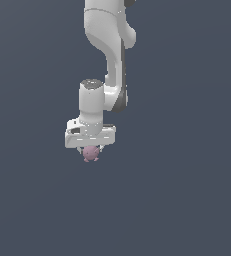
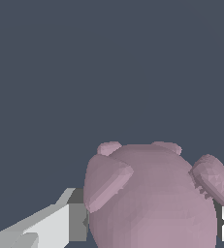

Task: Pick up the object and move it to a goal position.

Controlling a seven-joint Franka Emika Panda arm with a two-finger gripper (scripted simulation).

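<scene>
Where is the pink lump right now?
In the exterior view, the pink lump sits near the middle, just under the white arm's claw, between its fingers; nothing else is near it.

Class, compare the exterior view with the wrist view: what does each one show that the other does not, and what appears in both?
Only the exterior view shows the white jointed robot arm reaching down from above and the broad white gripper bar over the object.

Only the wrist view shows the dusty-pink lump's blunt knobs large and clear, with a grey-and-white finger on one side of the lump and a white sliver on the other.

Both show the small matte dusty-pink roundish lump between the fingers of the gripper, against a plain dark grey-blue background.
</scene>
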